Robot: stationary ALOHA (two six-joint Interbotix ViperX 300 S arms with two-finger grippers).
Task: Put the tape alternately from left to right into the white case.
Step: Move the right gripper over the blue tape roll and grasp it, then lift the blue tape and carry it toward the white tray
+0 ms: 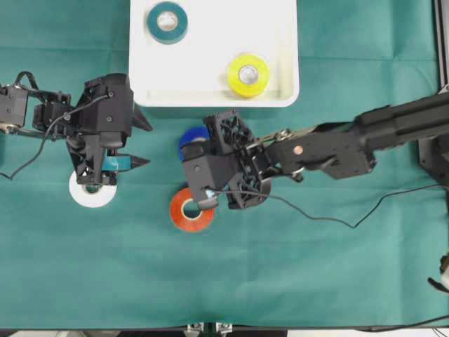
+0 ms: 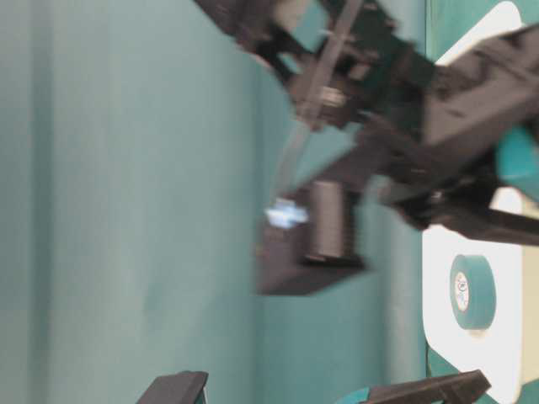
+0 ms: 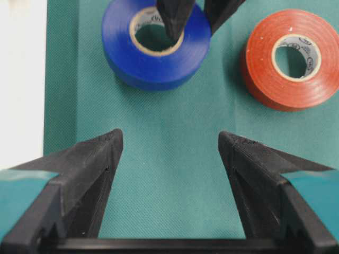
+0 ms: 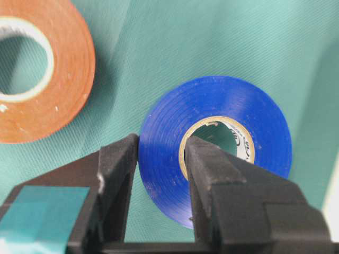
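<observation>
My right gripper (image 4: pixel 161 159) is clamped on the wall of the blue tape roll (image 4: pixel 217 143): one finger sits inside the cardboard core, the other presses the outer face. In the left wrist view I see the same two fingertips (image 3: pixel 175 18) coming down on that roll from the top of the picture. The roll lies on the green cloth (image 1: pixel 316 267) just below the near rim of the white case (image 1: pixel 280 21), roughly under the middle of that rim.

The left gripper (image 3: pixel 169 143) has its jaws spread wide with nothing between them but cloth (no contact with any roll). In the overhead view it hangs above the white tape roll (image 1: pixel 91 193) toward the left edge of the cloth.

The red tape roll (image 1: pixel 191 209) lies flat just beside the blue one, on the side away from the case, the two apart.

The white case sits at the far edge of the cloth, cut by the top of the overhead view. Inside it, the teal tape roll (image 1: pixel 167 21) lies in the left part near the far side, and the yellow tape roll (image 1: pixel 248 75) lies near the right near corner, both flat.
</observation>
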